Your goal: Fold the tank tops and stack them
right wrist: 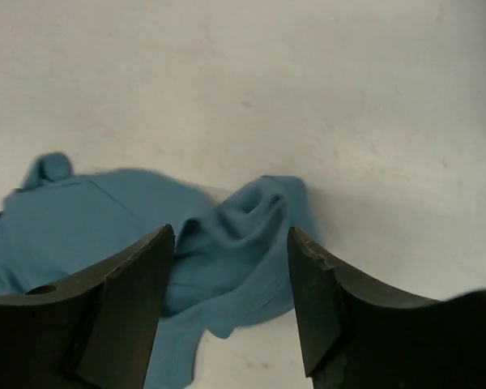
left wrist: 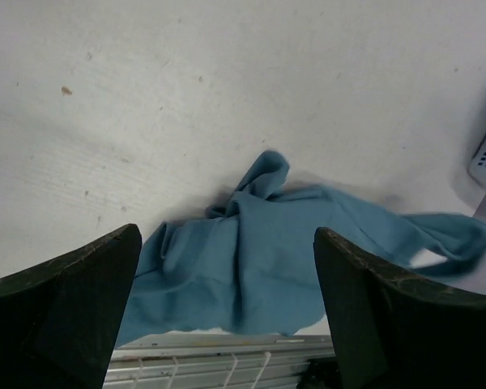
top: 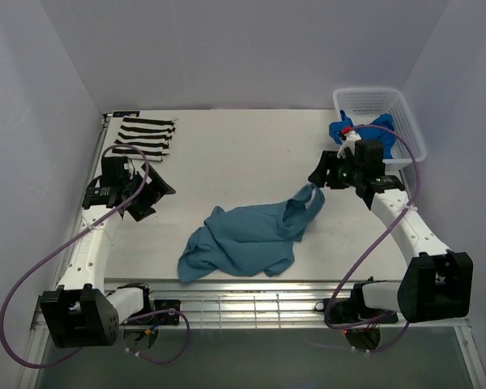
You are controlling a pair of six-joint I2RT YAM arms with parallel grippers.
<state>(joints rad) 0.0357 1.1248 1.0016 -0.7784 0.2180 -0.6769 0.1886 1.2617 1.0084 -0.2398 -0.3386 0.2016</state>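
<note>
The teal-blue tank top (top: 247, 239) lies crumpled in the middle of the table, a strap loop reaching up to the right. It also shows in the left wrist view (left wrist: 259, 259) and in the right wrist view (right wrist: 227, 243). The striped tank top (top: 143, 136) lies folded at the back left. The royal blue tank top (top: 364, 128) hangs over the basket's near-left rim. My left gripper (top: 155, 197) is open and empty, left of the teal top. My right gripper (top: 317, 175) is open and empty, just above the teal top's strap.
A white lattice basket (top: 389, 105) stands at the back right corner. A wire rack (top: 243, 308) runs along the table's near edge. Purple cables loop beside both arms. White walls close in the table on three sides.
</note>
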